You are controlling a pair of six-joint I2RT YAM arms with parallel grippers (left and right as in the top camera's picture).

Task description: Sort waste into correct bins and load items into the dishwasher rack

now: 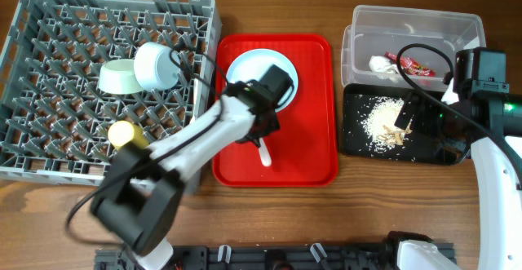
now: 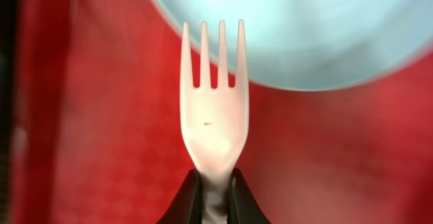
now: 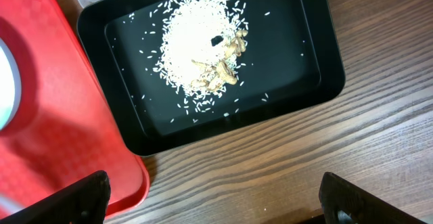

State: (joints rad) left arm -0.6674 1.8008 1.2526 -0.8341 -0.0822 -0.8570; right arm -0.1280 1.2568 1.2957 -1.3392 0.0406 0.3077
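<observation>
Over the red tray (image 1: 314,99), left gripper (image 2: 215,187) is clamped on the white fork (image 2: 215,116), fingers pinching it just below the head, where the handle narrows. Left arm reaches diagonally from the near-left table edge past the near-right corner of the dishwasher rack (image 1: 49,139), wrist pitched down over the tray's middle. Fork sits dead centre between the fingers. I can't tell from the wrist view whether it's clear of the tray surface. Its long axis runs straight out along the gripper, tines leading and pointing at the pale blue plate (image 2: 304,28); tine tips overlap the plate's rim in that view. Right gripper (image 3: 213,197) is spread wide with nothing in it, hanging over the black tray (image 3: 128,61), which holds the food scraps (image 3: 203,41). Clear tub (image 1: 457,21) behind it has the red wrapper (image 1: 416,64) and tissue (image 1: 382,63).
</observation>
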